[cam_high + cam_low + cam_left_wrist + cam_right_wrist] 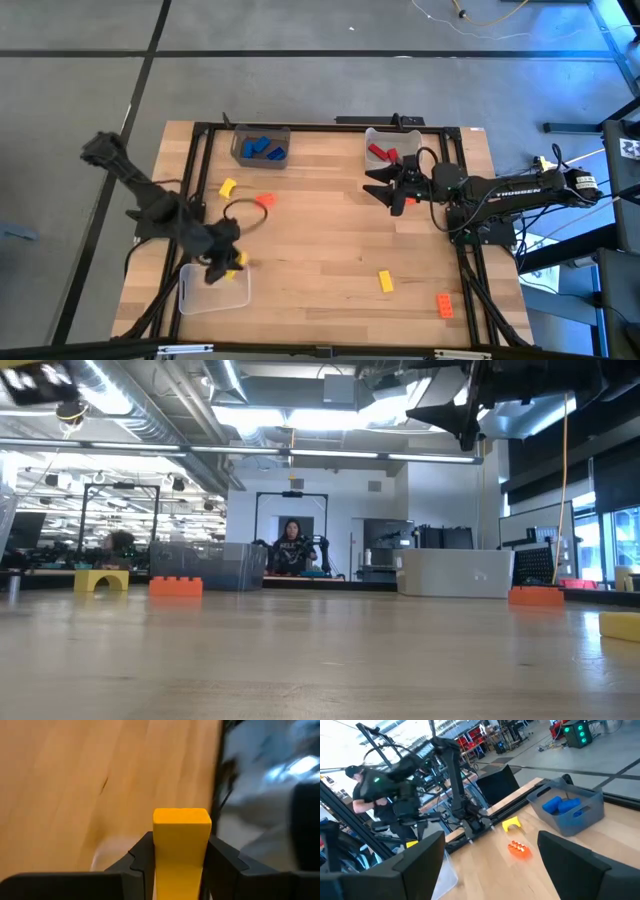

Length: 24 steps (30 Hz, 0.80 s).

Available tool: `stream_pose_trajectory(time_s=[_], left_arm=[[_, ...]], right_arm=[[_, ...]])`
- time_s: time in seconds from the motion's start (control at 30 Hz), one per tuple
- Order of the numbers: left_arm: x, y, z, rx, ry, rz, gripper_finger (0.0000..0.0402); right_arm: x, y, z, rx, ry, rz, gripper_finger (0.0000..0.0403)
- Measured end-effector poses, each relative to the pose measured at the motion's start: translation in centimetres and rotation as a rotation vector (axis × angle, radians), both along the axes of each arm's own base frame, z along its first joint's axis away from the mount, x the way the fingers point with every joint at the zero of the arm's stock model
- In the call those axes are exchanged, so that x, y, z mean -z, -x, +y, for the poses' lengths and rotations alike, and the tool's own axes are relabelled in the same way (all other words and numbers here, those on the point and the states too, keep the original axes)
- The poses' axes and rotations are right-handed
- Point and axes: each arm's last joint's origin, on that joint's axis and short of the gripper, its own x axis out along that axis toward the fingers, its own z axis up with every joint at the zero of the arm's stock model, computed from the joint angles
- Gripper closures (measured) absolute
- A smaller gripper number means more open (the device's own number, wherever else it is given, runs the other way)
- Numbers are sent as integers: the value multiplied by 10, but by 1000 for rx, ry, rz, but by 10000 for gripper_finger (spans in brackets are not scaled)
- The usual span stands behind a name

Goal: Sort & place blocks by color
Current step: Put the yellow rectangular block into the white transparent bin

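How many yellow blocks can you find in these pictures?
3: one yellow block near the blue bin, one yellow block toward the front, one held in the left gripper over the front-left bin. More may be hidden.

Worktop (pixel 320 250): light wood boards with a black frame along the edges.

Resting on it:
- grey bin (pixel 260 147), upper left, holding blue blocks (pixel 262 149)
- clear bin (pixel 392 147), upper centre-right, holding red blocks (pixel 379 152)
- clear bin (pixel 212 290), lower left
- yellow arch block (pixel 227 187), left
- orange block (pixel 264 200), beside the arch
- yellow block (pixel 385 281), lower centre-right
- orange block (pixel 444 305), lower right
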Motion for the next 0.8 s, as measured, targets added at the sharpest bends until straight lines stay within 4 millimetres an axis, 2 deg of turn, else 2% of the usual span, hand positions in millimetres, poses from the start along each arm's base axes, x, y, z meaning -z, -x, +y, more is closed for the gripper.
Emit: stream_pose_trajectory(time_s=[0.13, 0.23, 0.5, 0.8], left_arm=[[8, 12, -22, 98, -84, 285, 285], [23, 16, -36, 170, -113, 386, 285], [75, 8, -53, 201, -147, 444, 285], [108, 1, -63, 260, -227, 498, 285]], right_arm=[[1, 0, 0, -1, 9, 8, 85], [1, 0, 0, 0, 11, 9, 85], [1, 0, 0, -1, 10, 13, 85], [2, 0, 0, -1, 10, 18, 85]])
